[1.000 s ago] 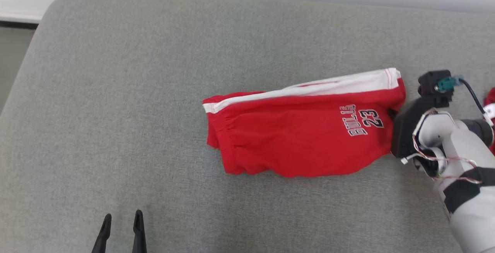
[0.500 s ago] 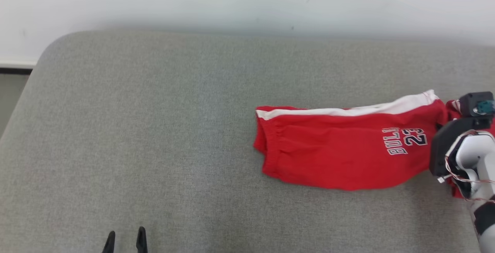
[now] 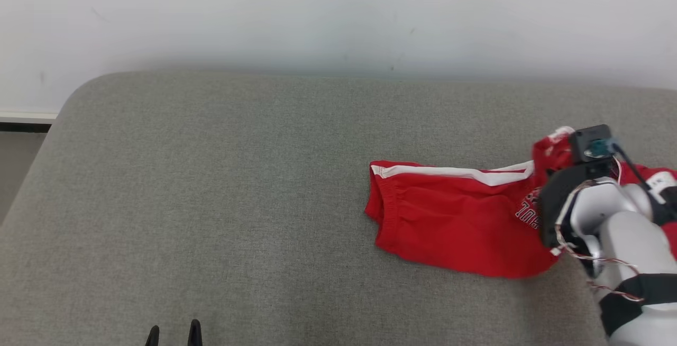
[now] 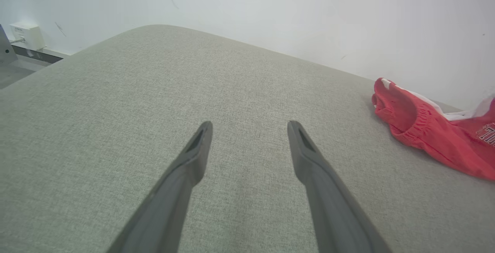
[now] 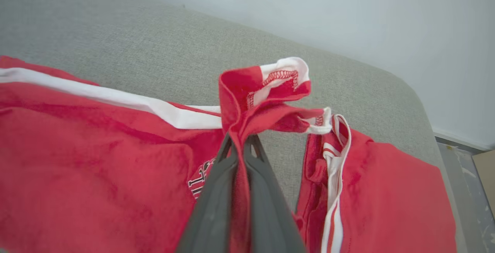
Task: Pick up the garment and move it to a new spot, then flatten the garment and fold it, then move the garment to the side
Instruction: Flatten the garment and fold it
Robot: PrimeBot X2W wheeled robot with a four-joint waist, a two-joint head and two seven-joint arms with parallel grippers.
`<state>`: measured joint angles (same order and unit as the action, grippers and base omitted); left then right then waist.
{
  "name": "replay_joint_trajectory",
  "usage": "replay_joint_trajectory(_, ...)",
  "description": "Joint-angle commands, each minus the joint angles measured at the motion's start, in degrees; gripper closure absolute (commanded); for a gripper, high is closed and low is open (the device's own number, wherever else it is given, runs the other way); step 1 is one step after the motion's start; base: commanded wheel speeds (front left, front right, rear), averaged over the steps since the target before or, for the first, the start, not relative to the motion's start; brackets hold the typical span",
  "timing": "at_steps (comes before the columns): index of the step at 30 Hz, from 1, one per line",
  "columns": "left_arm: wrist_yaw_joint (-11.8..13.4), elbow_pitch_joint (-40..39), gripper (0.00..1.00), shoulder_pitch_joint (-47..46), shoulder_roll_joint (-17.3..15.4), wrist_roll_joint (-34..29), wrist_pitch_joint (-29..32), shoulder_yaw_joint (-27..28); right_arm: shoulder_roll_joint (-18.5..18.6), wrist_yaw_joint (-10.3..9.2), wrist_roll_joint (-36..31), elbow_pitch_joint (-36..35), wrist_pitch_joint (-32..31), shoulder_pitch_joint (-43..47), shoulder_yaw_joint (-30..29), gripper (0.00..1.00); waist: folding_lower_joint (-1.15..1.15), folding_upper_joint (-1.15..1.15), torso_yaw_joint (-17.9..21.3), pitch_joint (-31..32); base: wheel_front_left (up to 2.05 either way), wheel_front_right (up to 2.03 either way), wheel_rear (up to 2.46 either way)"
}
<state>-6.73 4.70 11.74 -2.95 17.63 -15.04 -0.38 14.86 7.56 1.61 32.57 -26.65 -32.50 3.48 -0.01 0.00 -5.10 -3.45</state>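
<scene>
The garment, red shorts (image 3: 455,219) with a white side stripe and a partly covered print, lies folded at the right of the grey padded surface (image 3: 238,203). In the right wrist view my right gripper (image 5: 240,139) is shut on the shorts' leg hem (image 5: 267,86), which stands lifted and bunched above the fingertips. From the head camera, that arm's pale wrist (image 3: 597,208) covers the fingers. My left gripper (image 3: 173,333) is open at the lower left, well away from the shorts (image 4: 429,129), with nothing between its fingers (image 4: 199,144).
A second red garment with white trim (image 5: 386,191) lies just right of the held hem, near the surface's right edge. A white wall (image 3: 338,12) runs behind. The surface's rounded left corner (image 3: 74,97) drops to the floor.
The head camera has tilted up, showing more wall. My right gripper has dragged the shorts to the right across the surface and lifted their hem, so the print is now partly hidden.
</scene>
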Motion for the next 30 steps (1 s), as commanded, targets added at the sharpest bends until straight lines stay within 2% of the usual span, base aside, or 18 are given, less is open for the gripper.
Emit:
replay_joint_trajectory(1, 0.09, -0.15, 0.00, 0.62, 0.09, -0.10, -0.16, -0.17, -0.64, -0.18, 0.69, -0.52, -0.39, 0.18, 0.98, 1.00, 0.01, 0.00, -0.24, 0.12, 0.00, 0.00, 0.00)
replay_joint_trajectory(8, 0.36, -0.21, 0.00, -0.22, 0.08, 0.41, -0.16, -1.24, -4.90, -0.18, 3.87, -1.19, -2.38, -2.60, 8.76, 1.00, 0.01, 0.00, -2.33, -0.07, 0.00, 0.00, 0.00)
replay_joint_trajectory(14, 1.01, 0.04, 0.00, -0.62, 0.08, 0.95, -0.17, -2.08, -7.28, -0.18, 6.26, 1.71, -2.43, -4.42, 13.03, 1.00, 0.01, 0.00, -5.25, -0.55, 0.00, 0.00, 0.00)
replay_joint_trajectory(20, 1.29, 0.17, 0.00, -0.85, 0.08, 1.49, -0.17, -2.60, -8.25, -0.18, 7.78, 5.08, -1.47, -5.51, 15.12, 1.00, 0.01, 0.00, -7.45, -1.13, 0.00, 0.00, 0.00)
replay_joint_trajectory(28, 1.72, -0.04, 0.00, -0.39, 0.08, 1.46, -0.17, -2.99, -9.33, -0.18, 9.57, 8.76, 0.36, -6.54, 15.88, 1.00, 0.01, 0.00, -8.41, -1.05, 0.00, 0.00, 0.00)
replay_joint_trajectory(29, 1.74, -0.10, 0.00, -0.29, 0.08, 1.49, -0.17, -3.00, -9.43, -0.18, 9.78, 9.10, 0.75, -6.71, 15.95, 0.98, 0.01, 0.00, -8.41, -1.00, 0.00, 0.00, 0.00)
replay_joint_trajectory(30, 1.85, -0.14, 0.00, -0.18, 0.08, 1.57, -0.17, -2.97, -9.46, -0.18, 9.97, 9.39, 1.17, -6.90, 16.12, 0.71, 0.01, 0.00, -8.39, -0.94, 0.00, 0.00, 0.00)
